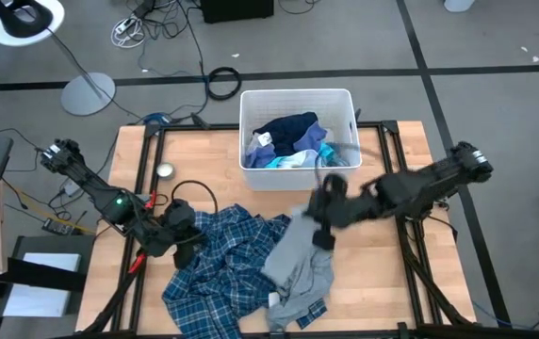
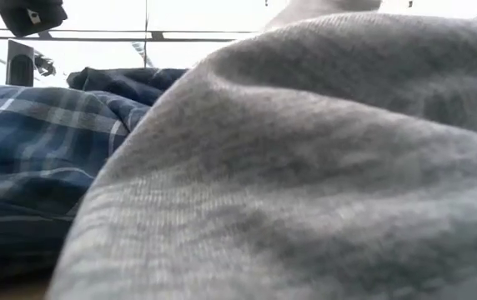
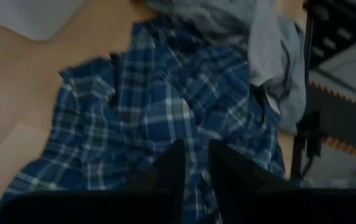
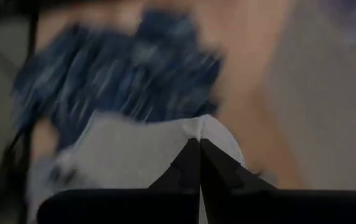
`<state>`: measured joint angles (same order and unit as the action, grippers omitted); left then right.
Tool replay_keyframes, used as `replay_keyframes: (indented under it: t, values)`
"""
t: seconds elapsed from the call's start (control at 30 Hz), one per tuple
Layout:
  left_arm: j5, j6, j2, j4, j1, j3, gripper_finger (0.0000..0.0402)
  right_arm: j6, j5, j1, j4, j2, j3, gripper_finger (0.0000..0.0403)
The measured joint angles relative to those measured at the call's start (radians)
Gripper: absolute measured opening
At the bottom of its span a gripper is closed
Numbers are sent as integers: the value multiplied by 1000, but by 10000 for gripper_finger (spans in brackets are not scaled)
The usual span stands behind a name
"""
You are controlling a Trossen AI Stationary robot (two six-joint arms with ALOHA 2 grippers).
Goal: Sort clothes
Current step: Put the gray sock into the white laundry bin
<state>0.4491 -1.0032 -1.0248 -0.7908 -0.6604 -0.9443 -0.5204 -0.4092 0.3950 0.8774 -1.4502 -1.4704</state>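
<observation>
Right hand (image 4: pixel 200 144) pinches grey garment (image 1: pixel 298 254), seemingly.

you have a light wooden table (image 1: pixel 204 151) with a white bin (image 1: pixel 296 104) standing at its far edge. the plaid shirt (image 1: pixel 218 273) lies spread on the wood, the grey garment (image 1: pixel 300 259) touching it, a small round object (image 1: pixel 164 170) near the bin.

You had a blue-and-white plaid shirt (image 1: pixel 215 268) beside a plain grey garment (image 1: pixel 300 262) on the pale wood table (image 1: pixel 383 273); the white bin (image 1: pixel 298 102) held dark navy and turquoise clothes (image 1: pixel 290 139).
</observation>
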Motion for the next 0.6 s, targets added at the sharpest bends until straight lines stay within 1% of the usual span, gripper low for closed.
replay_keyframes:
  t: [0.1, 0.17, 0.3, 0.4, 0.5, 0.6]
  values:
    - [44, -4, 0, 31, 0, 0, 76, 106, -93, -79, -90, 72, 0, 1]
    - [75, -5, 0, 59, 6, 0, 76, 208, -130, -141, -171, 113, 0, 1]
    - [104, -8, 0, 103, 36, 0, 76, 415, -148, -290, -354, 180, 0, 0]
    - [111, -22, 0, 124, 55, 0, 76, 531, -150, -410, -463, 216, -1, 0]
    - [117, -30, -2, 137, 67, -1, 76, 583, -148, -528, -485, 238, -1, 0]
    - [127, -38, -3, 157, 74, -1, 76, 569, -142, -625, -440, 241, -1, 1]
